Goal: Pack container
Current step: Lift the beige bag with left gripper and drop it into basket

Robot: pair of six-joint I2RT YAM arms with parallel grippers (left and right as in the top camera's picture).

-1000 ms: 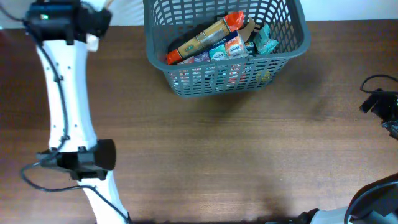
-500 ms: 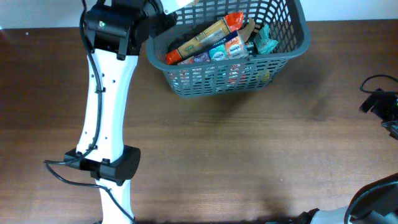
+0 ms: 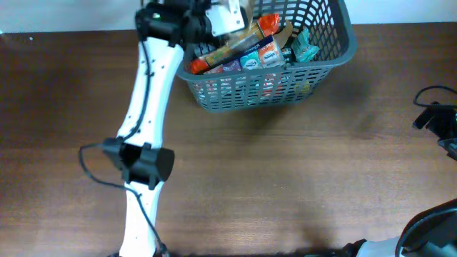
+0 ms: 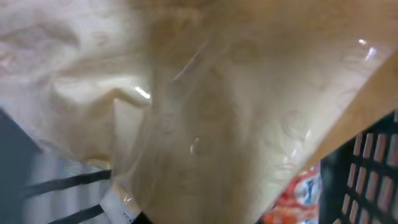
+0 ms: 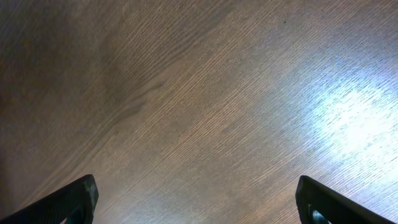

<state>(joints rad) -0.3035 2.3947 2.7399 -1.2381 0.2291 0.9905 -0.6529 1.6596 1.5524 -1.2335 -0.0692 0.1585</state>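
The container, a dark grey slatted basket [image 3: 251, 91], stands at the table's far edge, and its wall shows in the left wrist view [image 4: 373, 168]. It holds a long tan and orange package [image 3: 235, 44], a teal packet [image 3: 304, 48] and several small packets. My left gripper [image 3: 214, 20] is over the basket's left rim, shut on a clear bag with pale beige contents [image 3: 230, 16]. That bag fills the left wrist view [image 4: 205, 106] and hides the fingers. My right gripper [image 5: 196, 202] is open and empty above bare table.
The left arm [image 3: 146, 107] stretches from the table's front left up to the basket. The right arm's dark parts and cable [image 3: 437, 118] sit at the right edge. The wooden table [image 3: 285, 178] lies in front of the basket.
My left arm has swung right from the far left corner to over the basket's left rim, carrying the clear bag. The right arm has not moved.
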